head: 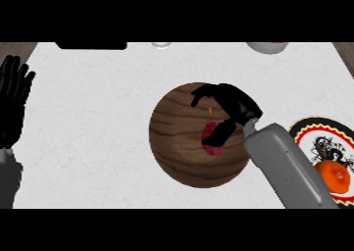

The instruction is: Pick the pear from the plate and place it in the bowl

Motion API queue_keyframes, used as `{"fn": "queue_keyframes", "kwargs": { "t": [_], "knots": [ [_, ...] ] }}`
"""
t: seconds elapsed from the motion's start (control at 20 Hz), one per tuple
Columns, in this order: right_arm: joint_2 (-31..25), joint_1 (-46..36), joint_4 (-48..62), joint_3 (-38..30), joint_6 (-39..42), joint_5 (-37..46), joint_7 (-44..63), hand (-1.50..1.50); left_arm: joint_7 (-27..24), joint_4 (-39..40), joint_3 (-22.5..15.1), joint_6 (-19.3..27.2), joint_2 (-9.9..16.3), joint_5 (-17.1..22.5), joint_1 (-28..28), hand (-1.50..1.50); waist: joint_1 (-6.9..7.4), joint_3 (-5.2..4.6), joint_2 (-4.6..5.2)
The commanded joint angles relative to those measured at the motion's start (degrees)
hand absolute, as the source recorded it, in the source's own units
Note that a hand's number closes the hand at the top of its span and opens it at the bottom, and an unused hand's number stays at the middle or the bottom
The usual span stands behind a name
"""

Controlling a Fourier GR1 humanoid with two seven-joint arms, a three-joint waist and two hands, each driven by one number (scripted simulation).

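A white, faintly marbled counter [92,147] fills the frame, with wood strips at both upper corners. Wide bare space lies left of centre. The left hand [9,103] rests open at the left edge, fingers up. At centre a wooden bowl [179,162] holds the red pear [212,139], under the right hand [226,105], whose fingers are open. A patterned plate [310,132] with an orange [331,175] sits lower right.
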Motion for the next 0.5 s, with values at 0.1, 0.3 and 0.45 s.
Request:
{"fn": "queue_keyframes", "kwargs": {
  "t": [0.1, 0.3, 0.45],
  "knots": [
    [6.1, -2.1, 4.1, -7.0, -3.8, -5.9, -4.7, -1.5, -1.3, 2.5, 1.0, -1.0, 0.9, 0.0, -1.5, 0.0, -0.15, -0.01, 0.05],
    [6.1, -1.7, 3.7, -13.1, -13.0, -6.6, -9.6, -1.5, 1.0, -1.3, -0.3, -0.6, -0.3, 0.1, 1.3, 0.0, 0.19, 0.03, -0.07],
    [4.0, -0.5, 4.8, -17.8, -14.3, -9.0, -12.6, -1.5, -0.1, -1.4, 0.9, -1.0, -0.6, 1.2, 2.4, 0.0, 0.09, 0.01, -0.09]
  ]
}}
